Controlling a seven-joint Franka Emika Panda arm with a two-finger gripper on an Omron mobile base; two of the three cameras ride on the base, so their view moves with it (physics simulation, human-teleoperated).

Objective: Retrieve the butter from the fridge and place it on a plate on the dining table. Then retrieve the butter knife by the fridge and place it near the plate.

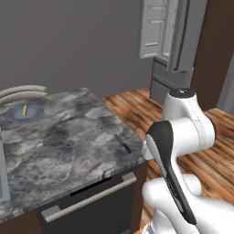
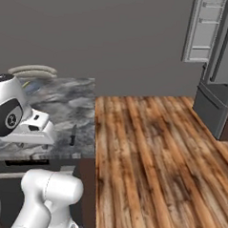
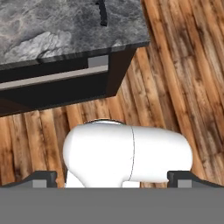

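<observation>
Looking at where things lie, the butter [image 1: 24, 109] is on the plate [image 1: 14, 116] at the far left of the bench [image 1: 68, 137], so I'd say the fridge [image 1: 176, 41] half is done and the butter knife [image 1: 123, 143] is the job now; it's lying flat on the marbled top near the right-hand edge, well apart from the plate.

The hand [image 3: 112, 177] is wide open with nothing in it, tips spread at the bottom of the hand view, hanging off the bench over the wood floor [image 2: 151, 156]; the knife sits at the very top of that view.

How I'd do it: bring the hand up over the bench, roll the wrist so the fingers close across the narrow width of the knife rather than along it; come straight down, since it's thin and flat and probably easy to skid; grip near the middle so it doesn't tip; then carry it over and set it just beside the plate, not on the butter.

Long axis: in the left base view the knife runs diagonally, far end toward the upper left, near end toward the bench's front-right corner; which end is blade I can't tell; the butter's stick lies nearly upright in that view, across the plate's centre.
</observation>
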